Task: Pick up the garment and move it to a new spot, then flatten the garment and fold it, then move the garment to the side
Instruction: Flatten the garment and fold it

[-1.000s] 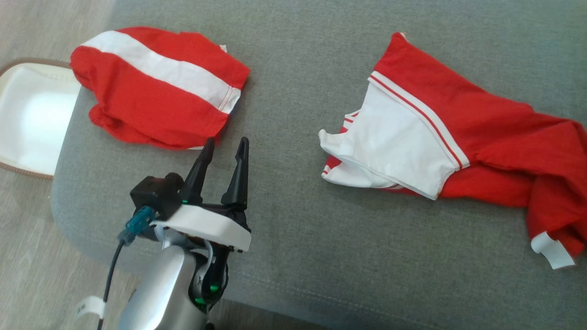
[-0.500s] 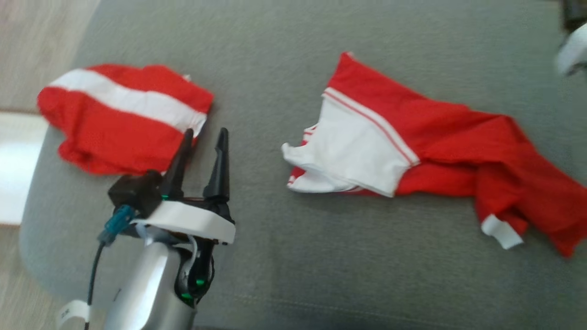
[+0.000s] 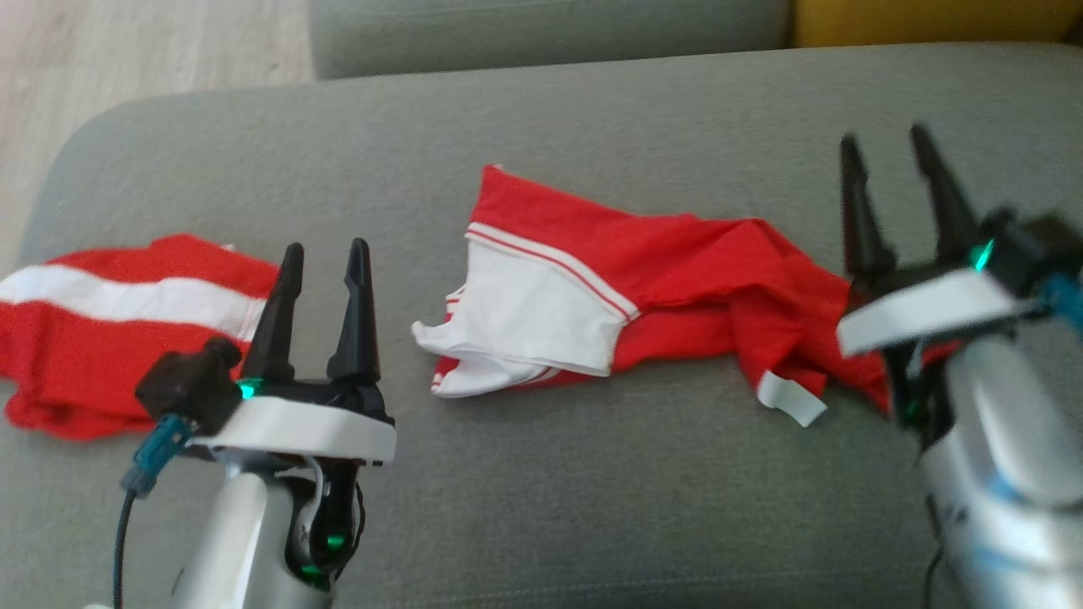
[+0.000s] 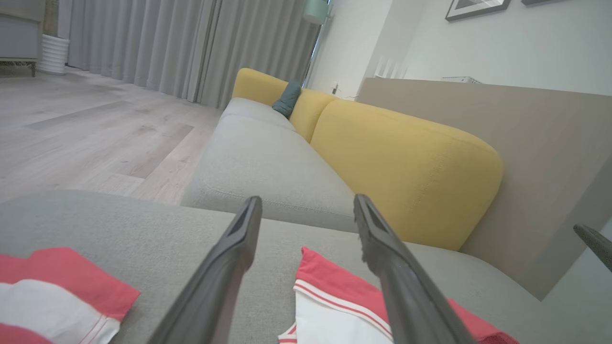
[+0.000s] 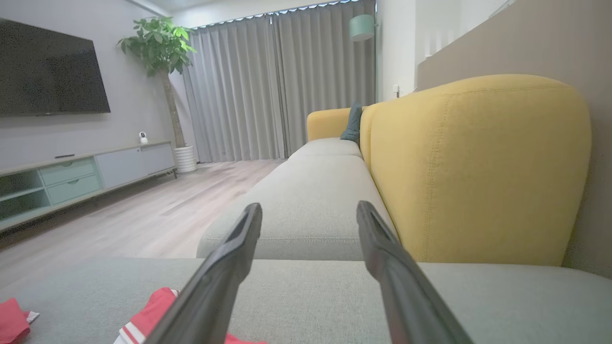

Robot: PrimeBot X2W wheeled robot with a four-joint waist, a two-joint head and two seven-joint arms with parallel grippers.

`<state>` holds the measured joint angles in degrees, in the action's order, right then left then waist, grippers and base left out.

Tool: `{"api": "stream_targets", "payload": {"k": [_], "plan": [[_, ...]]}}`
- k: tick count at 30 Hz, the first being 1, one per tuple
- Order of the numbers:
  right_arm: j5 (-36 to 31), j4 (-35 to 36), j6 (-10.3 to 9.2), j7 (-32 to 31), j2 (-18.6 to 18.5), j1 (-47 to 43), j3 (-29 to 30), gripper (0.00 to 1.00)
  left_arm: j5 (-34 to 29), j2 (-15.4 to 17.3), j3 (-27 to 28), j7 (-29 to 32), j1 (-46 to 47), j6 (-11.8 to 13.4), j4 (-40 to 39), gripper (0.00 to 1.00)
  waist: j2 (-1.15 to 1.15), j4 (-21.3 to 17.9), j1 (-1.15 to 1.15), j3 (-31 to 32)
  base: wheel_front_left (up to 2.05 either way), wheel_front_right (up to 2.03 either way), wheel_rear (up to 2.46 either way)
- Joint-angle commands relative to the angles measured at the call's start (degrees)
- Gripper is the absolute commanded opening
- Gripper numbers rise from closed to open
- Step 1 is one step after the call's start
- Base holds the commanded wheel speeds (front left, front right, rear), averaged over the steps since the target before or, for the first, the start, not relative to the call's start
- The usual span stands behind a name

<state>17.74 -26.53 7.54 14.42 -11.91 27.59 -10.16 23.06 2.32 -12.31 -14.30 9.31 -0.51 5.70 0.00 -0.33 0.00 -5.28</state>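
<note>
The garment [image 3: 677, 279], red with a white panel and thin stripes, lies crumpled in the middle of the grey seat [image 3: 541, 491]. My left gripper [image 3: 326, 248] hovers open and empty just left of it, between it and a folded red-and-white garment [image 3: 110, 338]. My right gripper [image 3: 884, 137] is open and empty above the crumpled garment's right end. In the left wrist view the left gripper [image 4: 307, 199] points over the garment's red edge [image 4: 330, 282]. In the right wrist view the right gripper [image 5: 308, 206] points past the garment's corner [image 5: 153, 306].
Yellow back cushions [image 5: 473, 167] rise behind the seat, and a second grey seat [image 4: 258, 157] continues beyond it. Wooden floor [image 3: 144, 51] lies to the far left. The seat's rounded left edge [image 3: 51, 178] drops off near the folded garment.
The head camera has swung, so the whole picture slid left and down. My right gripper has come into view at the right, open. The left gripper stays open beside the folded garment.
</note>
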Motion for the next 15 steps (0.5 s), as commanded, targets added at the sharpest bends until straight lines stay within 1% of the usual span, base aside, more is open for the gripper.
{"api": "stream_targets", "payload": {"k": [1, 5, 6, 11, 15], "plan": [[-1.12, 4.33, -0.05, 0.56, 2.04, -1.47, 0.50, 1.00, -0.91, 0.55, 2.09, -0.70, 0.38, -0.28, -2.39, 1.00, 0.00, -1.71, 0.00, 1.06, 0.00, 0.00, 0.00], [-3.46, 9.85, -0.05, 0.57, 5.67, -9.56, 2.67, 1.00, -1.06, 0.55, 2.03, -0.70, -0.28, -0.54, -2.71, 1.00, 0.00, -2.31, 0.00, 1.68, 0.00, 0.00, 0.00], [-3.46, 9.85, -0.05, 0.57, 5.67, -9.56, 2.67, 1.00, -1.06, 0.55, 2.03, -0.70, -0.28, -0.54, -2.71, 1.00, 0.00, -2.31, 0.00, 1.68, 0.00, 0.00, 0.00], [-4.82, 13.24, -0.05, 0.57, 8.08, -17.69, 4.23, 1.00, -0.89, 0.55, 0.95, -0.70, -1.61, -0.77, -1.76, 1.00, 0.00, -2.63, 0.00, 2.01, 0.00, 0.00, 0.00], [-5.61, 14.23, -0.05, 0.57, 8.77, -20.64, 5.03, 1.00, -0.77, 0.55, 0.20, -0.70, -2.35, -0.68, -0.27, 1.00, 0.00, -2.56, 0.00, 1.75, 0.00, 0.00, 0.00]]}}
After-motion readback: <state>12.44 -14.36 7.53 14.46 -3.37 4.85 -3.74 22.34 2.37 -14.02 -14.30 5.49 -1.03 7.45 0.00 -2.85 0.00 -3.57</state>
